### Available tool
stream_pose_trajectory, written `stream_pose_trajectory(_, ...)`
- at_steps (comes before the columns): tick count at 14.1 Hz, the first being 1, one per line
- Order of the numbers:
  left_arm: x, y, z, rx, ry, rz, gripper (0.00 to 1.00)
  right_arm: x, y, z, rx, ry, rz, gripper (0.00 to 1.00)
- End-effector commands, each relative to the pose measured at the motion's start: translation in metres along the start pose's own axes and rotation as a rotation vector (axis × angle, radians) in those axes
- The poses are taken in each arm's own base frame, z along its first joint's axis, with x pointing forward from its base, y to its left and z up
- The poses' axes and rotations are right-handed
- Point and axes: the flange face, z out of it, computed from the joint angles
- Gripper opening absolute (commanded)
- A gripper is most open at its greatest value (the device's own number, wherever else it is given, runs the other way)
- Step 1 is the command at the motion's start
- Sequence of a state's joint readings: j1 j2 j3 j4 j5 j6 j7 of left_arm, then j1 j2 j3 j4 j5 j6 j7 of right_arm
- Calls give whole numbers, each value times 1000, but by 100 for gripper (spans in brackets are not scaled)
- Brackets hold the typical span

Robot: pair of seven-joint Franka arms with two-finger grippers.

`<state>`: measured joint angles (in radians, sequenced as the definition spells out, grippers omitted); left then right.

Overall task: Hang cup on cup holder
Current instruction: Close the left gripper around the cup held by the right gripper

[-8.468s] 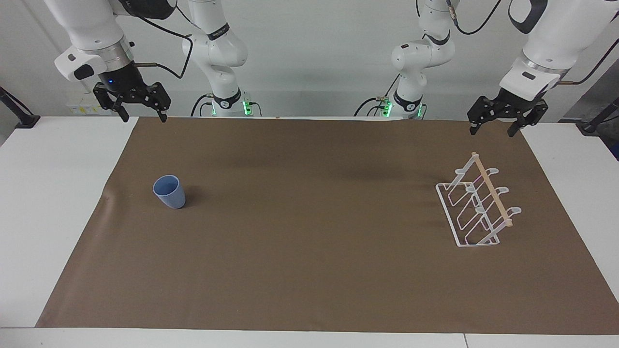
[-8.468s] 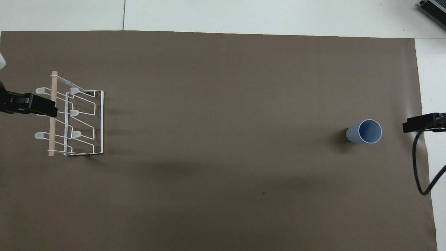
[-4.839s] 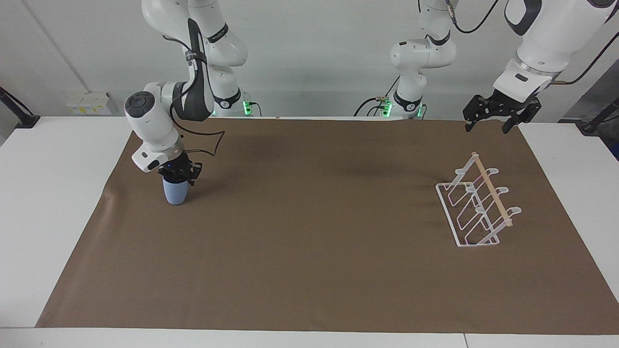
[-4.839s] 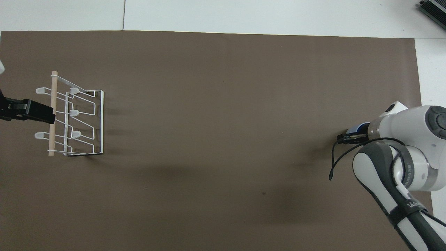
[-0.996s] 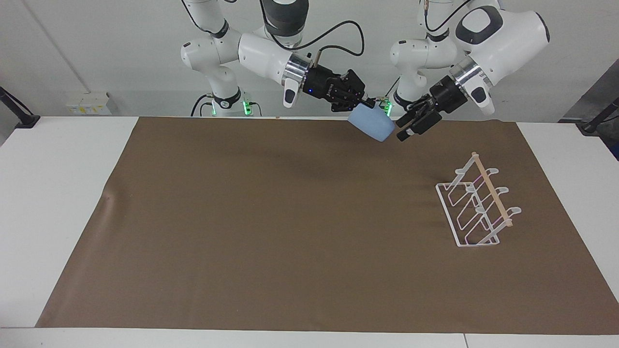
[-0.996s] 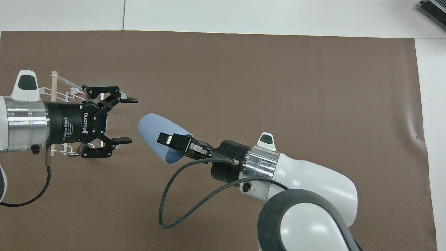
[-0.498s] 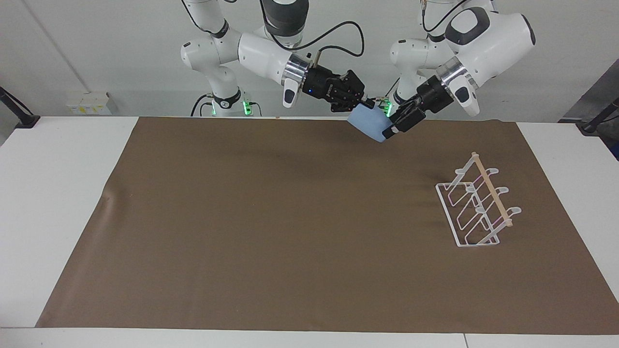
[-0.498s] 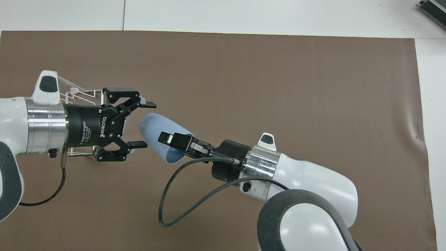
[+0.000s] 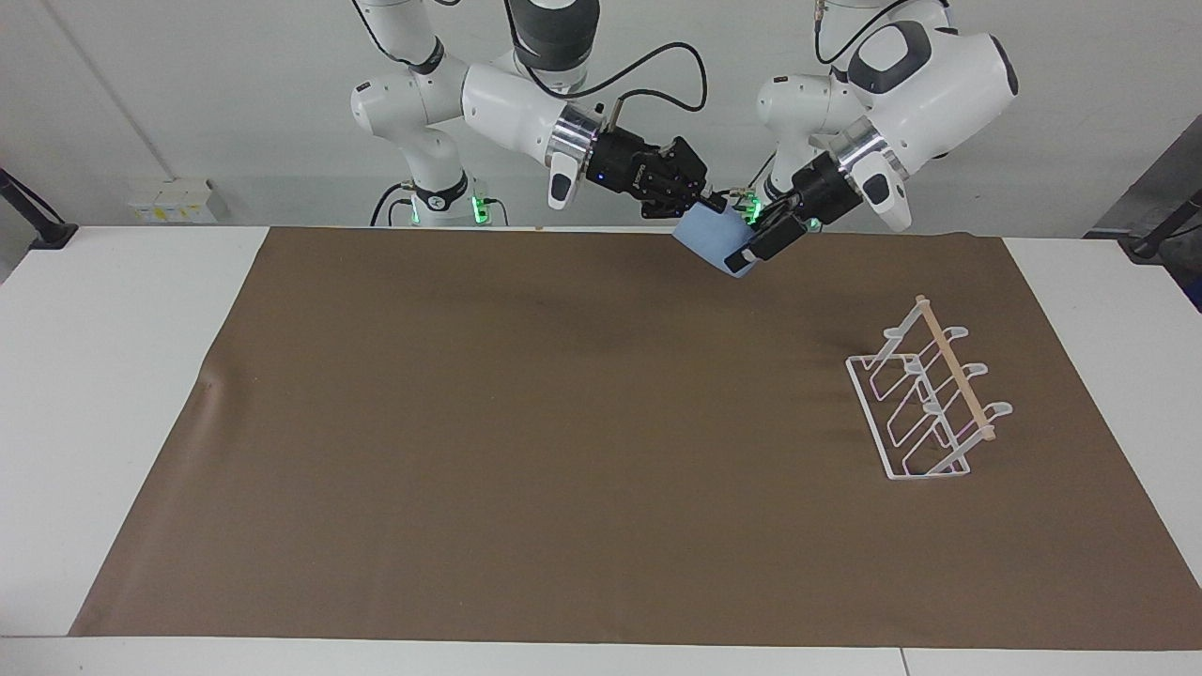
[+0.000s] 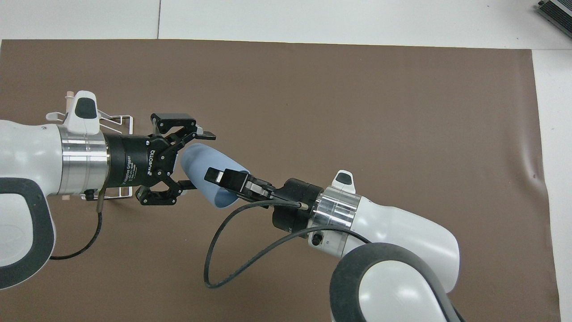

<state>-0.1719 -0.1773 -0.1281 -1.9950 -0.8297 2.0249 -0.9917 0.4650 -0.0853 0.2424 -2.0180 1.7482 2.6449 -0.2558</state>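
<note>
Pinching cup rim: right gripper | base toward spread left gripper

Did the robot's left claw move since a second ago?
Yes. The left gripper has slid away from the cup holder and now straddles the base of the cup, which the right gripper holds in the air.

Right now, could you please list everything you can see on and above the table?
Light-blue tapered plastic cup: one, held in the air on its side over the mat.
White wire cup holder with a wooden rod: one, empty, on the mat toward the left arm's end.
Brown paper mat: one, covering most of the table.
White table: one.
Right gripper: black, shut on the cup's rim.
Left gripper: black, open around the cup's base.
</note>
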Motion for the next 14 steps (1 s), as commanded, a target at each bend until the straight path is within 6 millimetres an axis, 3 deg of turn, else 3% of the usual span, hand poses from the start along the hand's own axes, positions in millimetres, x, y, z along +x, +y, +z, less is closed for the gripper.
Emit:
stream_pose_trajectory(1,1,2,2,-18,-9,6,59,-3,-1,-2,4,19,21,0)
stream_pose_trajectory(2,0,2,3,-15,-10,6,12,-3,-1,-2,4,20,21,0)
stream_pose_trajectory(3,1,1,2,-16,-9,6,0,-2,0,-2,1,25,22,0)
stream_pose_trajectory(9,2,-1,3,-11,-11,0,0,-2,-1,-3,0,34,42,0)
stream_pose_trajectory(10,2,-2,3,-10,-10,1,0,-3,-1,-2,-3,42,42,35)
stream_pose_trajectory(11,2,-2,3,-11,-11,0,0,-7,0,0,-7,39,41,59)
stream_pose_trajectory(12,2,-2,3,-11,-11,0,0,-7,0,-1,-11,51,42,90)
stream_pose_trajectory(13,2,-2,2,-11,-9,0,0,-8,1,0,-17,62,40,100)
stream_pose_trajectory(14,3,-2,2,-13,-10,-2,0,-11,2,2,-21,64,40,100)
